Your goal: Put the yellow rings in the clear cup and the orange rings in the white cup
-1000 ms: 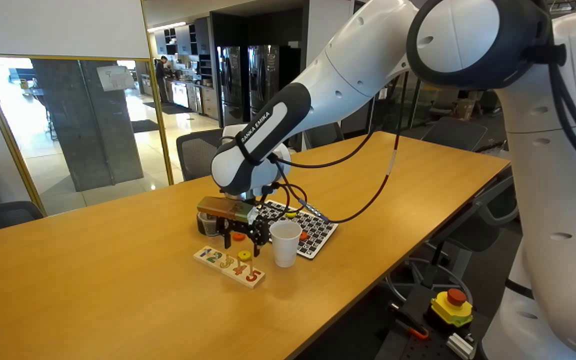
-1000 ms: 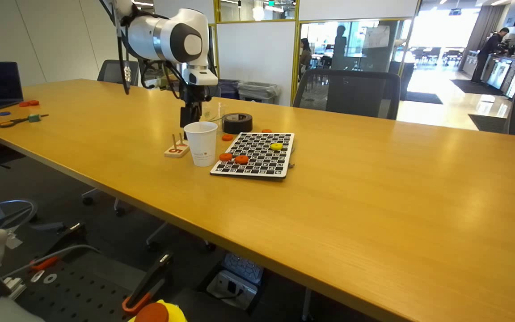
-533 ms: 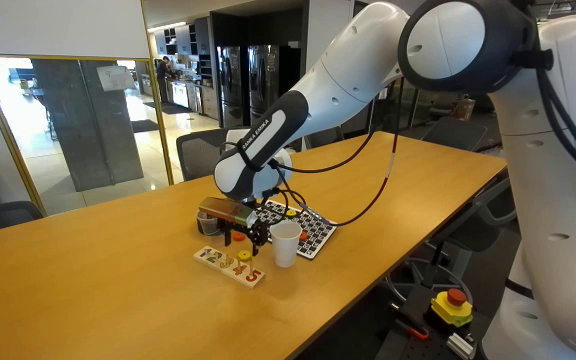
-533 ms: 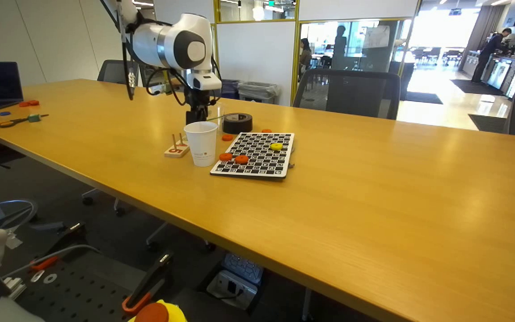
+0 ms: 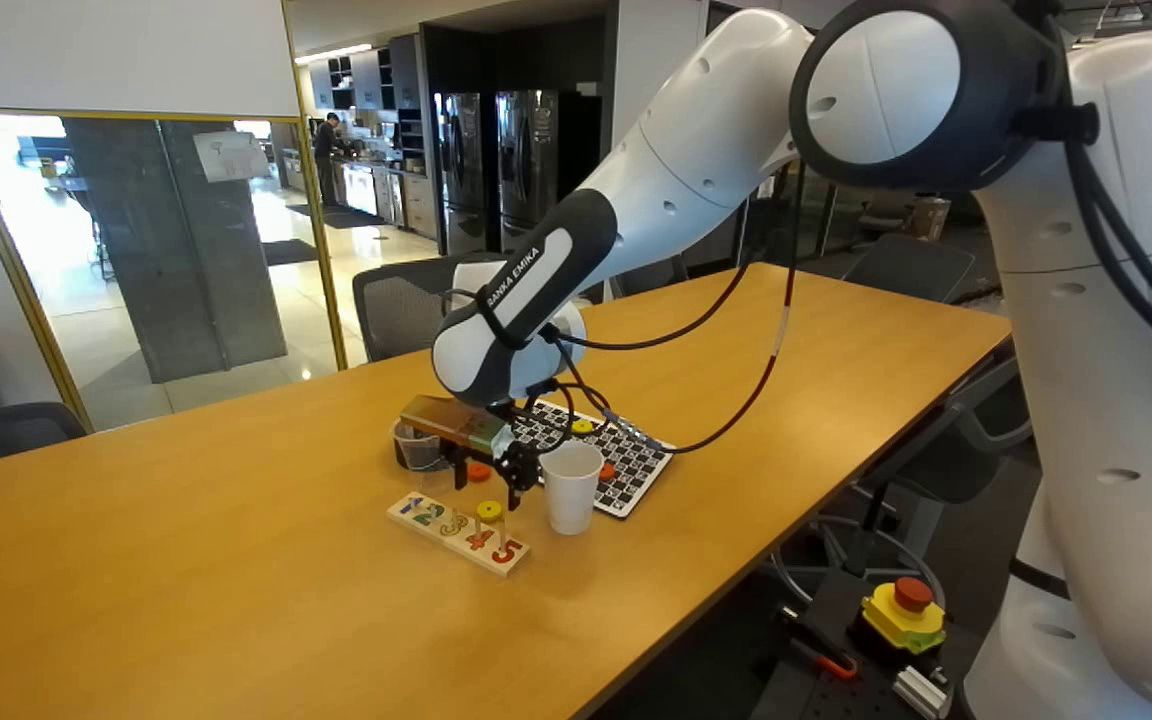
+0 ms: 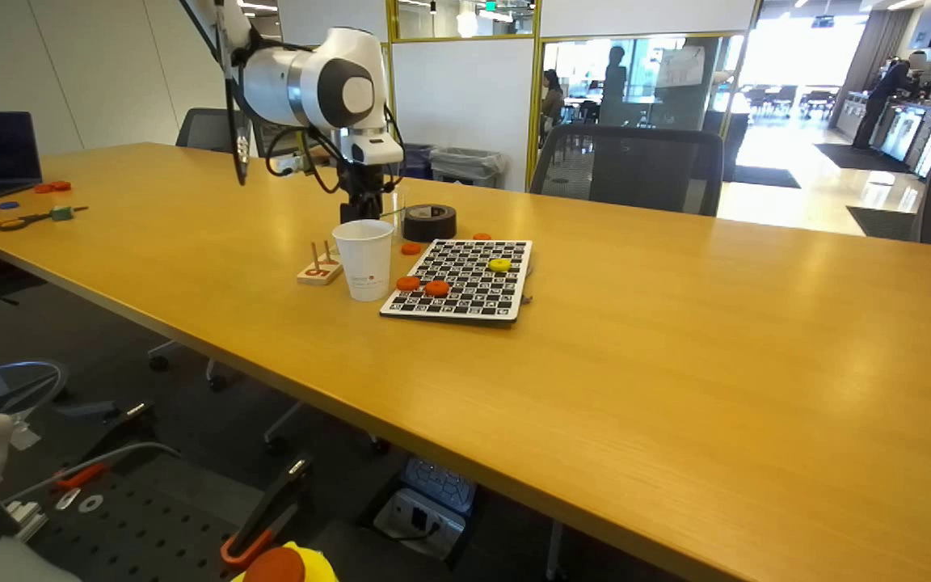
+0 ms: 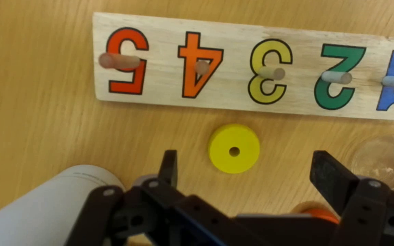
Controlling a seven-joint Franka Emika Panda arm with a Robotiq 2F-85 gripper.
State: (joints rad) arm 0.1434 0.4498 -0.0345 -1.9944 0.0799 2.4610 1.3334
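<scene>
Gripper (image 7: 244, 164) hangs low over the table (image 5: 236, 560), fingers spread wide apart. Yellow ring (image 7: 222, 150) flat on the wood below; in wrist view it sits between the two fingertips, clear of both, a bit nearer the one on the white cup's side. White cup (image 7: 43, 212) upright just outside that finger. Clear cup (image 7: 383, 164) just outside the opposite one, partly covered by it. Number board (image 7: 234, 71) with pegs near the yellow ring, a small gap between. Orange ring (image 7: 322, 214) partly hidden by the gripper body.

Arm (image 5: 676, 150): forearm slopes down from a high joint to the wrist, fingers pointing down. In an exterior view the fingertips pass behind the white cup.

Farther out: checkered board (image 6: 465, 273) beside the white cup, a second yellow ring (image 6: 499, 265) on it, two orange rings (image 6: 436, 288) at its edge by the cup. Tape roll (image 6: 431, 226) near the clear cup; touching or not, cannot tell.
</scene>
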